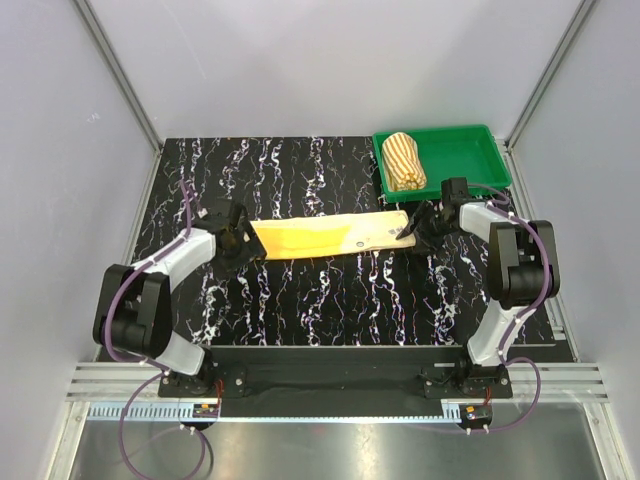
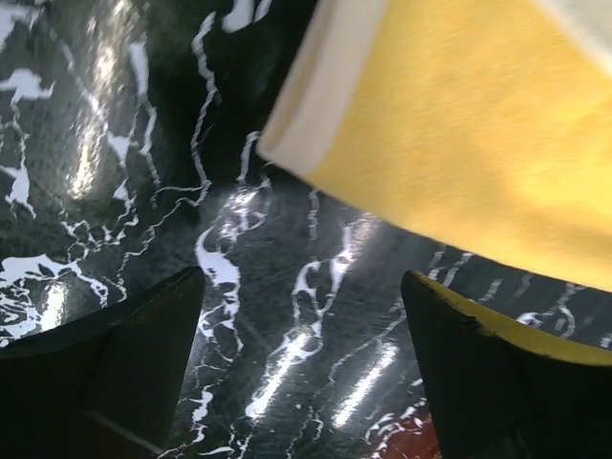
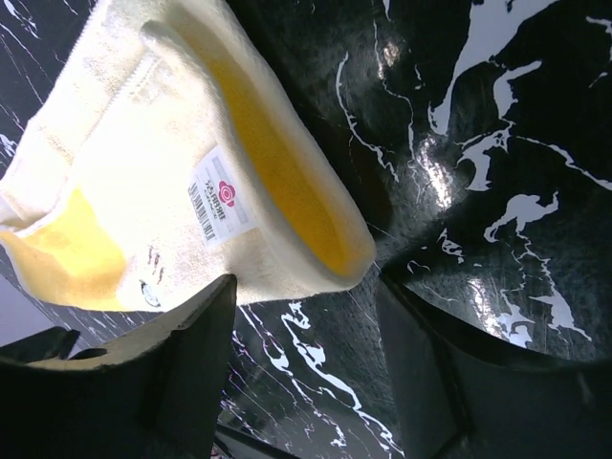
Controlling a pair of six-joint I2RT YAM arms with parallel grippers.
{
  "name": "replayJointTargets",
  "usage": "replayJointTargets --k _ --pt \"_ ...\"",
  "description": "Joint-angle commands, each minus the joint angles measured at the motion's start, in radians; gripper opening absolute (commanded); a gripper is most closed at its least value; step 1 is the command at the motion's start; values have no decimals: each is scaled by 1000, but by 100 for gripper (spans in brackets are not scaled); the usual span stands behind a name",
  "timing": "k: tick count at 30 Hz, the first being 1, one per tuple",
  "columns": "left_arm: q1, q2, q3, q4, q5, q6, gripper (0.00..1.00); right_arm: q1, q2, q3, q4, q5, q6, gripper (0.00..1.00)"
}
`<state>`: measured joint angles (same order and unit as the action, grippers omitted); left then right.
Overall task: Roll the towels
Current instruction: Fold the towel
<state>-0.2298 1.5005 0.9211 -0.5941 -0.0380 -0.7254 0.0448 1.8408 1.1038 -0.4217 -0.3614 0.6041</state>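
- Towels sit in two places. You have the yellow towel (image 1: pixel 325 236) lying flat across the middle of the tabletop (image 1: pixel 300 300), running left to right. The striped towel (image 1: pixel 405 160) lies rolled up in the green tray (image 1: pixel 470 150) at the far right corner.
- Your left gripper (image 1: pixel 237 240) is at the yellow towel's left end, jaws wide apart. The wrist view shows the towel's cream-edged corner just ahead of the fingers (image 2: pixel 124 363), with bare marbled surface between them and nothing held.
- Your right gripper (image 1: pixel 413 228) is at the towel's right end, also spread wide and holding nothing.
- At that right end the cloth is curled over on itself, yellow showing inside the fold, and a small white label (image 3: pixel 222 199) faces up beside it.
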Motion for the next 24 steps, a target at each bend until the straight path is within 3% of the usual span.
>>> replayJointTargets --k 1,12,16,19,24 --pt "6 -39 -56 62 -20 -42 92 0 38 7 27 53 -20 67" --pt "40 63 -87 180 -27 -75 94 -8 81 30 40 39 -27 59" --pt "64 72 -71 191 -45 -69 95 -10 87 33 43 32 -29 52" --pt "78 141 -22 169 -39 -60 92 -11 90 37 43 32 -30 39" --pt "76 207 27 152 -39 -39 77 -13 84 25 34 22 -40 19"
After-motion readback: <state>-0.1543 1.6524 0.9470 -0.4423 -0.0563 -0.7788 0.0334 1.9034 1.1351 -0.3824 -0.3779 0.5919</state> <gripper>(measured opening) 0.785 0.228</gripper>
